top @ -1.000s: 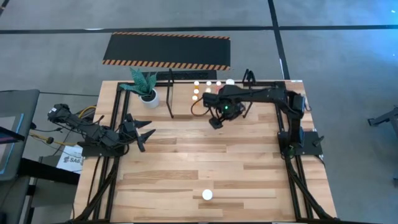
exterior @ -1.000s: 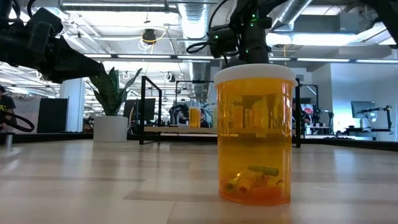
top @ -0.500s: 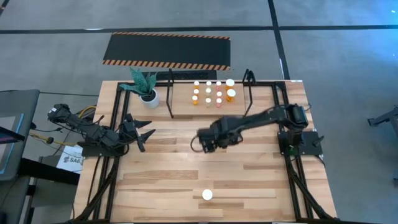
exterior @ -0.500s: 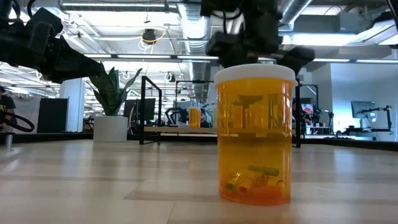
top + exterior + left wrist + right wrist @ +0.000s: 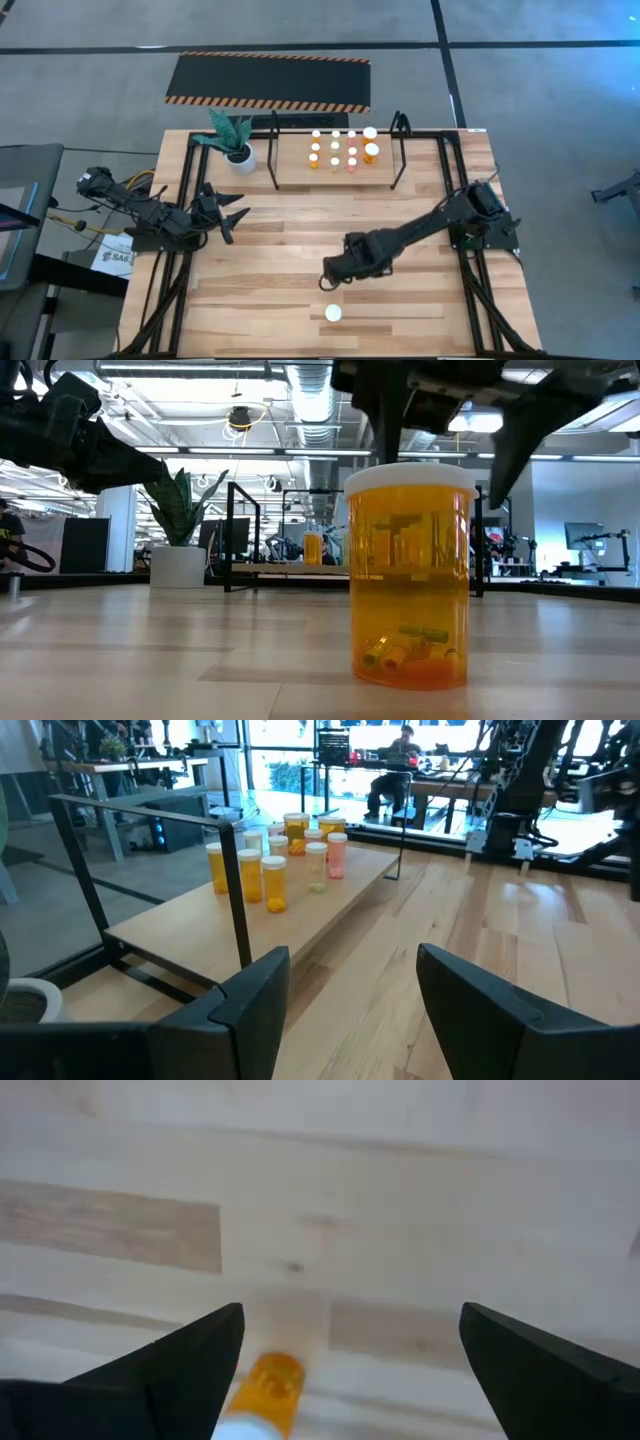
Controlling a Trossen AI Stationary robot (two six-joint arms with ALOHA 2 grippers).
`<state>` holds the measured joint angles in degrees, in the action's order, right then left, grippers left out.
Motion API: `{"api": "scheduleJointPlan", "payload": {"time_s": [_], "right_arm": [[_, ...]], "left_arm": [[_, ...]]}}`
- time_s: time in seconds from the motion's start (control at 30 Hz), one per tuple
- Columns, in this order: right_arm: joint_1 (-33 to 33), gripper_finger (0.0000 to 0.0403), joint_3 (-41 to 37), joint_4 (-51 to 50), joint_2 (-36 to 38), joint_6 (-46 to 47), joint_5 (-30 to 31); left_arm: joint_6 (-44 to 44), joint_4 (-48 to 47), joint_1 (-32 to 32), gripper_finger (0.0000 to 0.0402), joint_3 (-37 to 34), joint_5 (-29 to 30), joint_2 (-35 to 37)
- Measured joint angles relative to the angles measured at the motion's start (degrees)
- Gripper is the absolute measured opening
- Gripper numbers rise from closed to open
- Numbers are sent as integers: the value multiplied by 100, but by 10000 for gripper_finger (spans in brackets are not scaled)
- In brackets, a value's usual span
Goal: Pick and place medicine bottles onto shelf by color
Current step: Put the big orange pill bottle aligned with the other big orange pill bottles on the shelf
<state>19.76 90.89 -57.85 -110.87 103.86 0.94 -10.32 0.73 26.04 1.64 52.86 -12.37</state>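
One orange medicine bottle (image 5: 333,313) with a white cap stands alone on its base near the table's front edge; it looms large in the low view (image 5: 410,575). My right gripper (image 5: 333,279) hangs open just on the far side of it, pointing down, its fingers spread above and behind the cap (image 5: 445,430). In the right wrist view the bottle (image 5: 270,1385) sits close to one finger. Several more bottles (image 5: 342,148) stand on the shelf (image 5: 295,152) at the far edge. My left gripper (image 5: 225,210) waits open at the table's left.
A white plant pot (image 5: 238,152) stands left of the shelf, whose black frame (image 5: 235,880) has upright ends. A hazard-striped mat (image 5: 268,82) lies beyond the table. Bare wood stretches between the shelf and the lone bottle.
My right gripper has swung from the shelf at the far edge across the table toward the near edge, ending just short of the lone bottle. It has rolled about its own axis on the way and stayed open. The bottles have not moved.
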Motion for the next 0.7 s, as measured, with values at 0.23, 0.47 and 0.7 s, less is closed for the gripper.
{"api": "scheduleJointPlan", "payload": {"time_s": [0.23, 0.47, 0.7], "right_arm": [[382, 399, -3, 373, -150, 1049, 53], [498, 400, 296, 711, -629, 1203, -231], [600, 400, 1077, 553, -1274, 779, -264]], "left_arm": [[1, 0, 0, 208, 1, 0, 1], [-1, 0, 0, 208, 1, 0, 1], [1, 0, 0, 208, 1, 0, 1]]}}
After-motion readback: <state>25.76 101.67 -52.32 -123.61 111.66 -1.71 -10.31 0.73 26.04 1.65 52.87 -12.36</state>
